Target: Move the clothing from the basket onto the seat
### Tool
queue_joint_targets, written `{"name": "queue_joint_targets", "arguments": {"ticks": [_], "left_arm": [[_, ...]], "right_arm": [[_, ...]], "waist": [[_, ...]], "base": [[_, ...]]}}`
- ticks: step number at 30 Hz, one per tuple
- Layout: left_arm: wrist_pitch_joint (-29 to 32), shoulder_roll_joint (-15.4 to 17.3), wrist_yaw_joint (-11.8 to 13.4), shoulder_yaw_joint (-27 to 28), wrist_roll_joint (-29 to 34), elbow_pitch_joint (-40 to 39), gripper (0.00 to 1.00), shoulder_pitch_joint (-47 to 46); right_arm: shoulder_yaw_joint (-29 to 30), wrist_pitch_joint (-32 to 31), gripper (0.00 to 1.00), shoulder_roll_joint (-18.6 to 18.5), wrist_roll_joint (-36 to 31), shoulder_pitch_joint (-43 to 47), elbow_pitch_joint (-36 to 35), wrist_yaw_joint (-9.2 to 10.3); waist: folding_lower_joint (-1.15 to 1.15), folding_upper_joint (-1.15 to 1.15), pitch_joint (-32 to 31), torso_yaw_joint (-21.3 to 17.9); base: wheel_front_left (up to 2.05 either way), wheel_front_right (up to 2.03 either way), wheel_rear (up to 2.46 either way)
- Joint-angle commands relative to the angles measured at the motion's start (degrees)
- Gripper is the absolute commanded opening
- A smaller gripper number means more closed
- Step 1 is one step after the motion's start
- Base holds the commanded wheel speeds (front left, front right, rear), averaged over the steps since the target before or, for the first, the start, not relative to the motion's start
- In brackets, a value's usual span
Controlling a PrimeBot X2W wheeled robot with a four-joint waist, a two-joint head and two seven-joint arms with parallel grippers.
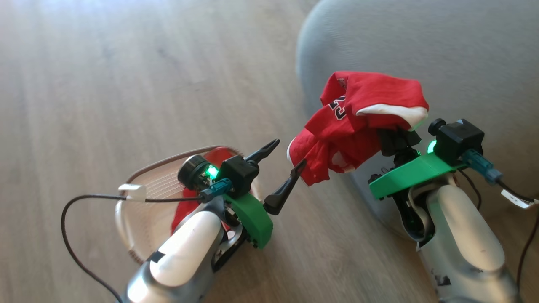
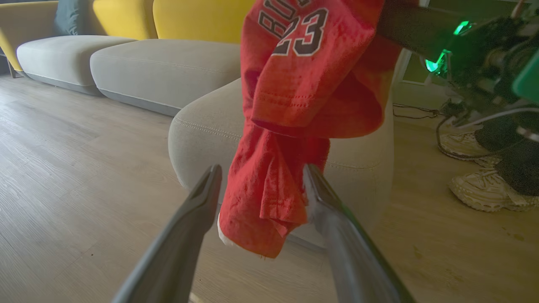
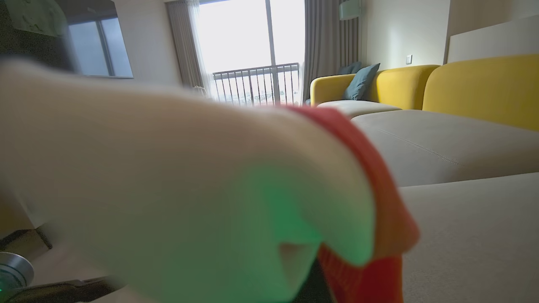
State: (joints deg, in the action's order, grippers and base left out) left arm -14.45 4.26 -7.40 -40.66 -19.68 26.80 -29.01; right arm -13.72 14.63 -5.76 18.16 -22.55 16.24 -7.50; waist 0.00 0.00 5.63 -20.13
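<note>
Take the seat [image 1: 421, 46] as your marker. Your right gripper [image 1: 395, 141] sits at the seat's rounded corner, its fingers clenched and buried under the jersey [image 1: 358, 118], which is bunched over them and lifted off the wooden floor [image 1: 126, 63]. The jersey's upper part hangs above the seat's edge. The rest droops off the corner, so its long axis runs from the seat down and out toward the basket [image 1: 139, 202]. In the left wrist view the numerals sit near the top and the loose end at the bottom.

Your left gripper [image 1: 289, 152] is just off the seat's corner, fingers spread wide and gripping nothing. The jersey's hanging end dangles between them, and one fingertip [image 2: 313, 185] looks to be against the cloth — you cannot be sure of contact.

Counted: one jersey in the air, and one more red garment [image 1: 185, 210] lying in the one basket. The basket stands on the floor well out from the seat's corner, partly hidden by the left forearm and crossed by a black cable [image 1: 101, 197].

Around the seat there are two pale shoes [image 2: 484, 189] of a person on the floor beside it, past the right arm — and two more grey cushions [image 2: 164, 71] with yellow backs beyond it.
</note>
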Motion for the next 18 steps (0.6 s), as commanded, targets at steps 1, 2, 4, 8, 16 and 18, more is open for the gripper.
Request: {"name": "queue_joint_targets", "arguments": {"ticks": [1, 2, 4, 8, 16, 18], "left_arm": [[-0.5, 0.8, -0.1, 2.2, -0.2, -1.8, 1.0, -1.3], [-0.5, 0.9, -0.1, 2.3, 0.0, -1.8, 1.0, -1.2], [-0.5, 1.0, -0.1, 2.7, 0.2, -1.9, 1.0, -1.0], [-0.5, 0.7, -0.1, 2.8, 0.5, -2.0, 1.0, -0.9], [-0.5, 0.6, -0.1, 0.8, 0.0, -1.2, 1.0, -2.4], [-0.5, 0.7, -0.1, 0.5, 0.0, -1.2, 1.0, -2.6]], "right_arm": [[-0.7, 0.4, 0.0, 0.8, 0.1, -0.8, -2.8, 0.01], [-0.8, 0.4, 0.0, 0.8, 0.0, -0.6, -3.1, 0.01], [-0.7, 0.4, 0.0, 0.8, 0.0, -0.3, -3.5, 0.01], [0.7, 0.4, 0.0, 0.8, 0.1, 0.9, -5.0, 0.01], [5.7, 0.4, 0.0, 1.3, -0.8, 4.7, -9.3, 0.01], [6.6, 0.4, 0.0, 1.5, -1.2, 5.1, -10.0, 0.01]], "waist": [[0.0, 0.0, -0.2, -4.7], [0.0, 0.0, -0.3, -5.7], [0.0, 0.0, -0.4, -7.8], [0.0, 0.0, -0.1, -10.3], [0.0, 0.0, 1.8, -11.1], [0.0, 0.0, 2.5, -11.2]], "base": [[0.0, 0.0, 0.0], [0.0, 0.0, 0.0], [0.0, 0.0, 0.0], [0.0, 0.0, 0.0], [0.0, 0.0, 0.0], [0.0, 0.0, 0.0]]}}
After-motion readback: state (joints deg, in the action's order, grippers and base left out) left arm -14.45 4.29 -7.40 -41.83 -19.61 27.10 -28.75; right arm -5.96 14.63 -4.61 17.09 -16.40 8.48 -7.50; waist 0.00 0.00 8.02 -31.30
